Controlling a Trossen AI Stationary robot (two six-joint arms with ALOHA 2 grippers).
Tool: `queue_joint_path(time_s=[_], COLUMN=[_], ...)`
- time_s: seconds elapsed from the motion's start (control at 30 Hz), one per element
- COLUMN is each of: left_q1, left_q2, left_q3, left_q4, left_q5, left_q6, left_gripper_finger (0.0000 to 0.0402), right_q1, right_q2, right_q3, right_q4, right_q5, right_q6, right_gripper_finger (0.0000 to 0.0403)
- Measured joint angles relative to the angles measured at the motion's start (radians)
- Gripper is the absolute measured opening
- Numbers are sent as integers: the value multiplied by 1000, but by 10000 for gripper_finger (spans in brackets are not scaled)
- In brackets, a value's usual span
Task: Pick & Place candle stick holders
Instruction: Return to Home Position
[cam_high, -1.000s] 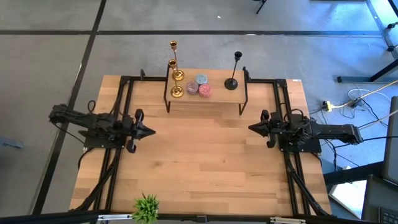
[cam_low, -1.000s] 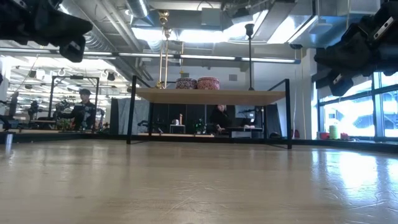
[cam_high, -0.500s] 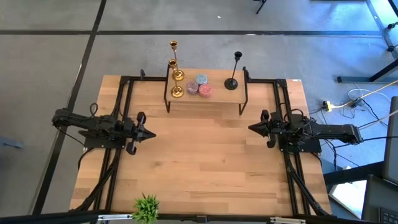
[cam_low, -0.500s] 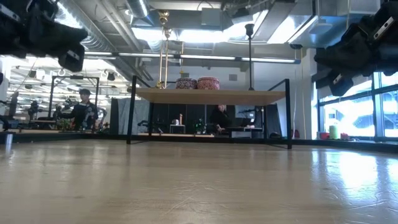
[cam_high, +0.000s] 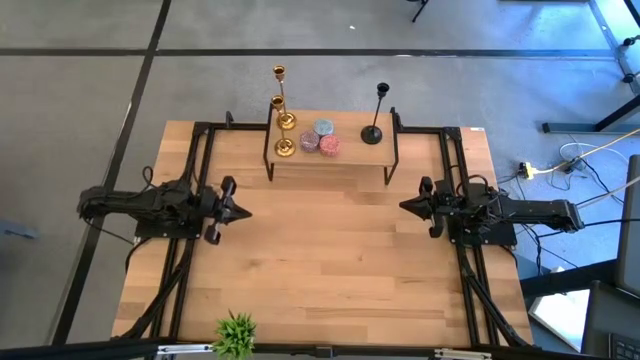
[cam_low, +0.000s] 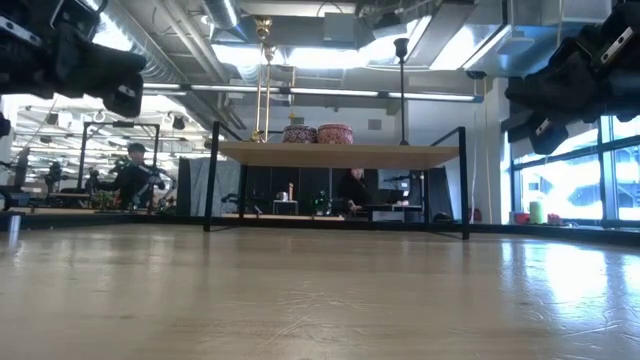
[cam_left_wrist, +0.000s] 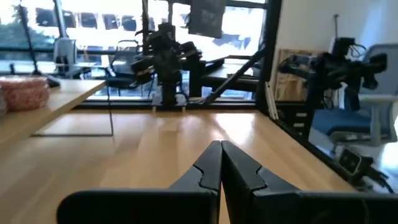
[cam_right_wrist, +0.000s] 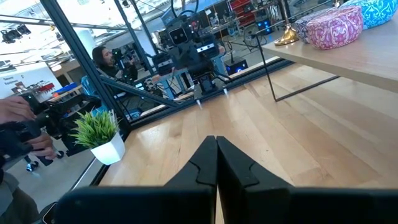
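Three candle stick holders stand upright on their round bases on a small raised wooden shelf (cam_high: 345, 158) at the table's far edge. Two are gold (cam_high: 281, 98) (cam_high: 280, 127), at the shelf's left end; one is black (cam_high: 377, 115), at its right end. In the low view the gold ones (cam_low: 264, 75) and the black one (cam_low: 402, 85) rise above the shelf board (cam_low: 335, 153). My left gripper (cam_high: 245, 211) (cam_left_wrist: 220, 144) hovers shut over the table's left side, pointing right. My right gripper (cam_high: 402, 206) (cam_right_wrist: 216, 140) hovers shut over the right side, pointing left. Neither holds anything.
Three small round patterned containers (cam_high: 323, 139) sit on the shelf between the holders. A small potted plant (cam_high: 236, 333) stands at the table's near edge. Black frame rails run along both table sides. People (cam_low: 130, 175) show in the room beyond. Bare wood lies between the grippers.
My left arm has sunk a little and swung straight, so that it points squarely toward the table's right edge; its gripper stays shut and holds nothing. The candle stick holders stand as before.
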Motion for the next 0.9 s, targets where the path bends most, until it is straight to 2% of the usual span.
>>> queue_joint_path(time_s=[0.17,0.9], left_q1=[8,6], left_q2=[11,40], left_q3=[0,0], left_q4=[-22,-23], left_q5=[-112,-111], left_q6=[8,-16], left_gripper_finger=[1,8], right_q1=[0,0], right_q2=[0,0], right_q3=[0,0], right_q4=[0,0], right_q5=[0,1], right_q6=[0,0], right_gripper_finger=[0,0])
